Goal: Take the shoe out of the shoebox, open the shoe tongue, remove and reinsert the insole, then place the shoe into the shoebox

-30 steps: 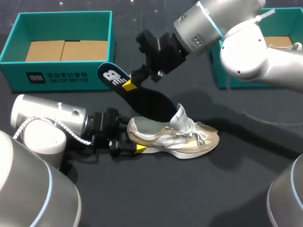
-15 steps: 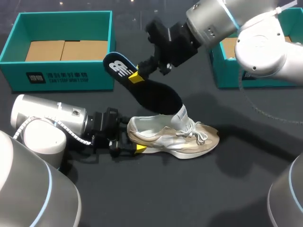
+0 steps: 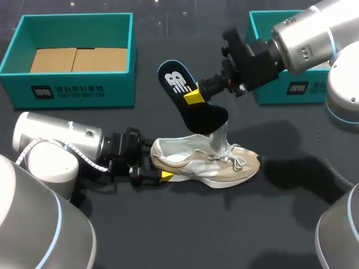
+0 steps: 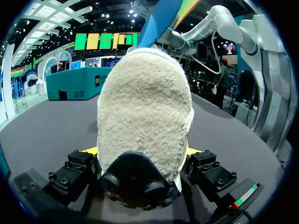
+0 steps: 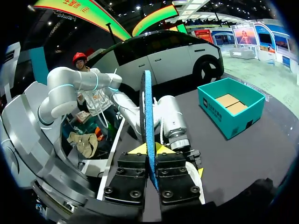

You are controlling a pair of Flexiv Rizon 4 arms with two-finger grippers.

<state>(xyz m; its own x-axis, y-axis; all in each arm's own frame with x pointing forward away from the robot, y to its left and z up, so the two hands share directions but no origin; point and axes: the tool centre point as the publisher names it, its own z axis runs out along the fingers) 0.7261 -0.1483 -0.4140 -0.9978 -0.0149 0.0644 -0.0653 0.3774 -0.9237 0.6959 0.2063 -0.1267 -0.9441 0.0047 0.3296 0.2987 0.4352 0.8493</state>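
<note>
Shoe [image 3: 205, 162] out of the shoebox [image 3: 19, 33], insole [image 3: 190, 106] nearly free.
The shoe lies on its sole on the table [image 3: 224, 235], well apart from the teal shoebox, and our left gripper [image 3: 162, 175] is clamped on its heel. Our right gripper [image 3: 195, 96] pinches the insole, lifted aslant with its lower end at the raised tongue [image 3: 219, 137]. We judge the removal almost done. Reinserting the insole and boxing the shoe remain.
</note>
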